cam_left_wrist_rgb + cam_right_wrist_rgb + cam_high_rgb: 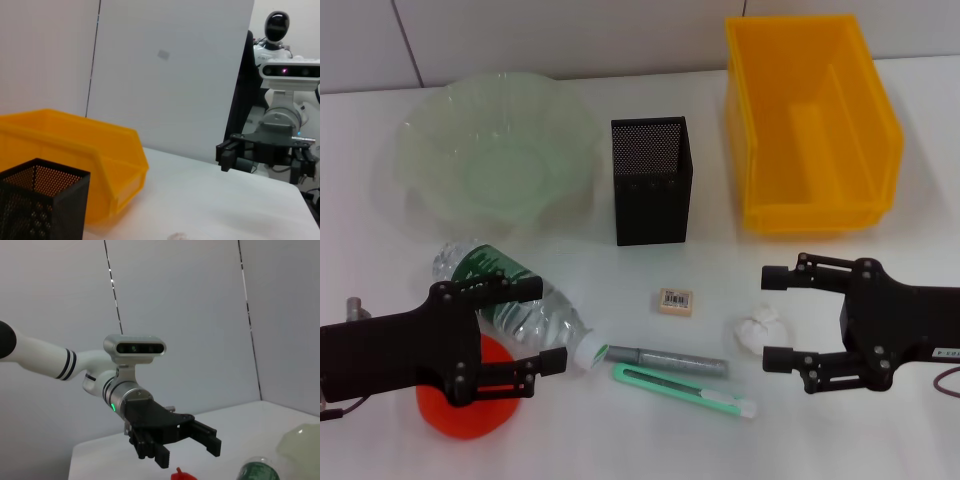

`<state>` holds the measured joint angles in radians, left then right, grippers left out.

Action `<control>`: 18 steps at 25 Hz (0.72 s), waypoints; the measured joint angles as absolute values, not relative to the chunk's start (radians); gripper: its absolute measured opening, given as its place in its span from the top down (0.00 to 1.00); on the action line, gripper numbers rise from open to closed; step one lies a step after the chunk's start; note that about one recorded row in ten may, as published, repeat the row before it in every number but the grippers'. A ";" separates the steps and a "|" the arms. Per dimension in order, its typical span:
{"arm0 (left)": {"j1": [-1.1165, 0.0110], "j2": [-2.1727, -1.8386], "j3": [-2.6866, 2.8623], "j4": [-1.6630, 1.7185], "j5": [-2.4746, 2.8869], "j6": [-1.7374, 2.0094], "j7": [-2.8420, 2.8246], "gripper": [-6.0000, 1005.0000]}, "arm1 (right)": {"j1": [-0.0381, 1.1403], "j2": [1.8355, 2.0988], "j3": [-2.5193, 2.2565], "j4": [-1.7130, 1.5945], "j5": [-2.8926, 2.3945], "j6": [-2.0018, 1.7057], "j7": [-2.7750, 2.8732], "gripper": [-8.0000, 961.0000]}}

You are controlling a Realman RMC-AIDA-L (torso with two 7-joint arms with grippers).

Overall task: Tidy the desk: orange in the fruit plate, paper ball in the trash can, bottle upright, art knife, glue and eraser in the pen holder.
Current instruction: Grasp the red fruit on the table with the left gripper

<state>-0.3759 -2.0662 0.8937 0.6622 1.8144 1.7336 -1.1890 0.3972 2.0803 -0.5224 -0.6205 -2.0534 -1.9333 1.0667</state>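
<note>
Nothing is tidied yet: trash can point(812, 125), fruit plate point(495, 150) and pen holder point(651, 180) stand empty along the bench's far edge. Near the front-left corner the bottle point(520, 300) lies flat, cap toward the right edge, beside the orange point(465, 400). Art knife point(685, 391), glue point(665, 358), paper ball point(758, 328) and eraser point(675, 300) remain loose. Left gripper point(548, 325) and right gripper point(778, 317) hover wide open, empty.

white desk point(920, 130), grey panelled wall point(180, 300)

Nothing could really be read: a barcode-style label was seen on the eraser point(676, 301) and green print on the bottle point(515, 297) label, but no legible wording.
</note>
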 joint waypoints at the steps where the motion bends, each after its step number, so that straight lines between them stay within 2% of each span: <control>1: -0.376 -2.066 0.896 0.662 1.817 1.724 -1.191 0.14 | 0.397 2.080 -0.523 -0.621 -2.060 -1.932 1.067 0.13; 18: -0.363 -2.071 0.892 0.670 1.787 1.716 -1.120 0.15 | 0.384 2.080 -0.521 -0.621 -2.088 -1.925 1.070 0.13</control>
<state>-0.3629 -2.0711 0.8916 0.6700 1.7872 1.7162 -1.1202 0.3840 2.0800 -0.5206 -0.6214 -2.0878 -1.9249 1.0703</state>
